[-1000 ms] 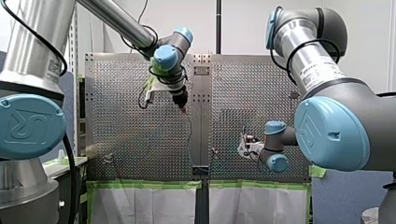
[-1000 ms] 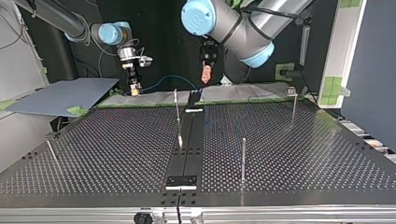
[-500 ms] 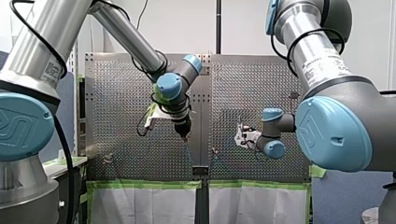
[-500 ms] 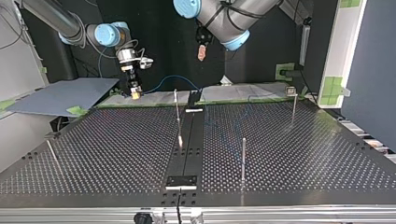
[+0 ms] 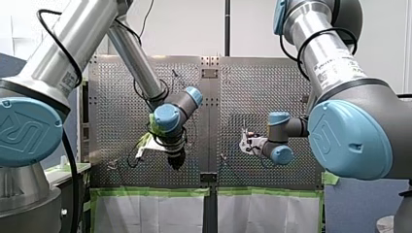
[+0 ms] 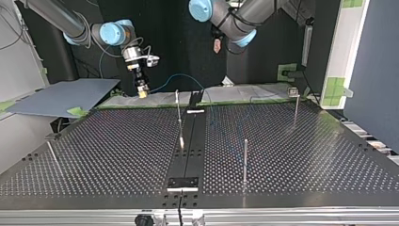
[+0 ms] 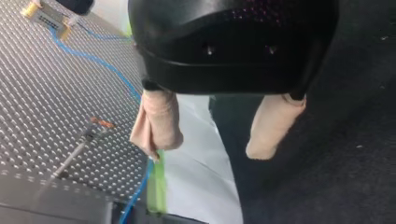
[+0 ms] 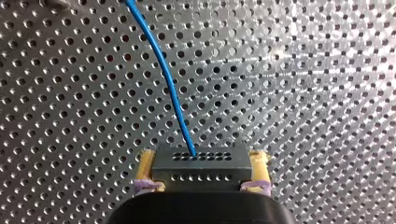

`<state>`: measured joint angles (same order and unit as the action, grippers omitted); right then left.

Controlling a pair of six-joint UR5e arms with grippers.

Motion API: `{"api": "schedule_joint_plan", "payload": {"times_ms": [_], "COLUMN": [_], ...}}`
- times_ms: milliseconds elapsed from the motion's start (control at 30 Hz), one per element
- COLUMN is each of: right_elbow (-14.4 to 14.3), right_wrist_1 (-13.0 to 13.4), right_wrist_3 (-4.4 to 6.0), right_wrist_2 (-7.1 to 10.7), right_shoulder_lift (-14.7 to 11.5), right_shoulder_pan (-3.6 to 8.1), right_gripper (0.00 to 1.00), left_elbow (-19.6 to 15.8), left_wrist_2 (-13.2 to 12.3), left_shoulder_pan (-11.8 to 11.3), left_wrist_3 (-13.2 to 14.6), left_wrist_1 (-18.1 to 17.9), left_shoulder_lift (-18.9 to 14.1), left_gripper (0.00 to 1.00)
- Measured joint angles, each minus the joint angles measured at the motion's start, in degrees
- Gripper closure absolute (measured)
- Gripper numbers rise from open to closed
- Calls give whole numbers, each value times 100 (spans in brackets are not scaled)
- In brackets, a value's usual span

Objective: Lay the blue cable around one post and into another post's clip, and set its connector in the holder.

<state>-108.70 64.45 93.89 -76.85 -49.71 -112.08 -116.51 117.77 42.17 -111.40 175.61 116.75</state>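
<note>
My right claw [image 8: 202,169] grips the black connector [image 8: 201,156] between its yellow pads, over the perforated desk [image 8: 303,93]. The blue cable [image 8: 163,74] runs from the connector ahead across the holes. Farther off, my left claw [image 7: 208,150] hangs wide open and empty at the desk's taped edge, with the cable passing beneath one beige pad.

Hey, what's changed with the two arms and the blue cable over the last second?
My left gripper swung well down in the front view, and it is open and empty now. My right gripper edged a little toward the middle of the top view, keeping the connector and its blue cable clamped. Nothing was taken hold of or let go. The posts stand as before.
</note>
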Motion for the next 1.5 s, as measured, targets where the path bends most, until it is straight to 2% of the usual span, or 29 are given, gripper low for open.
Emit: {"api": "schedule_joint_plan", "payload": {"times_ms": [300, 467, 667, 1000, 1200, 1500], "right_elbow": [-16, -20, -17, -22, -10, -11], "right_wrist_1": [-19, -54, -43, -15, -10, 39], "right_wrist_3": [0, 0, 0, 0, 5, 34], "right_wrist_2": [10, 11, 11, 11, -2, 4], "right_shoulder_lift": [0, 0, 0, 0, -2, -1], "right_shoulder_pan": [-101, -167, -242, -297, -294, -291], "right_gripper": [100, 100, 100, 100, 100, 100], "left_elbow": [-399, -435, -242, 201, 349, 375], "left_wrist_2": [-306, -358, -563, -1045, -1140, -1209], "left_shoulder_pan": [-147, -169, -325, -486, -544, -563], "left_wrist_3": [-223, -243, -343, -805, -1083, -1528], "left_wrist_1": [-447, -701, -976, -1478, -1757, -2201], "left_shoulder_lift": [430, 507, 516, 549, 768, 1090], "left_gripper": [0, 0, 0, 0, 0, 0]}}
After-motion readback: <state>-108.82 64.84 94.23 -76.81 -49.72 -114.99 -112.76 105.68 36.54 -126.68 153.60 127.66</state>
